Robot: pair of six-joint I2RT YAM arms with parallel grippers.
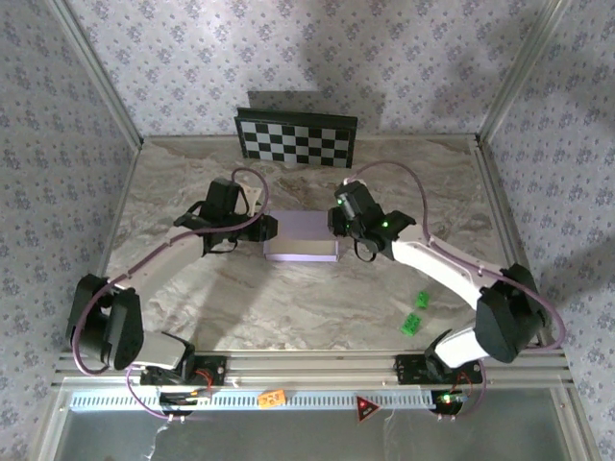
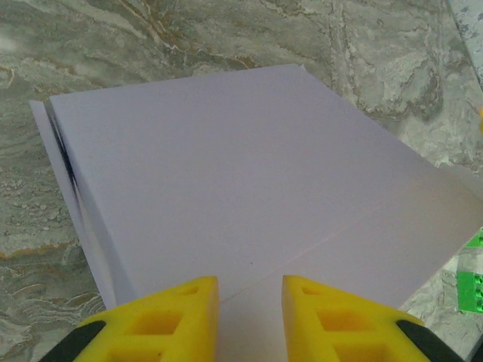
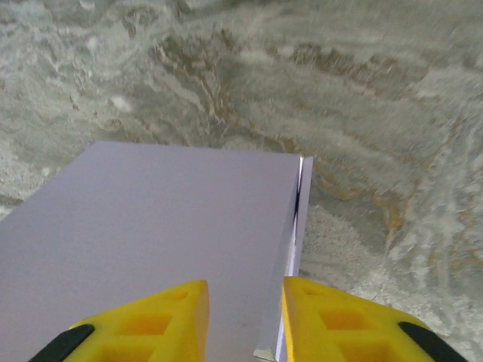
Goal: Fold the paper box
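The paper box [image 1: 302, 236] stands open on the marble table, lavender face up. My left gripper [image 1: 264, 229] is at its left edge and my right gripper [image 1: 338, 226] at its right edge. In the left wrist view the box [image 2: 226, 173] spreads ahead; the left gripper [image 2: 250, 290] has its yellow fingers apart over the lavender sheet, a crease running between them. In the right wrist view the right gripper [image 3: 245, 302] straddles the box's [image 3: 151, 226] side edge, where a thin flap [image 3: 303, 219] stands slightly off the wall. Neither pair of fingers pinches anything.
A black-and-white checkerboard panel [image 1: 296, 137] leans at the back wall. Two small green blocks [image 1: 415, 315] lie near the right arm, one visible as a green piece [image 2: 472, 279]. Metal frame posts stand at both sides, and a rail runs along the near edge.
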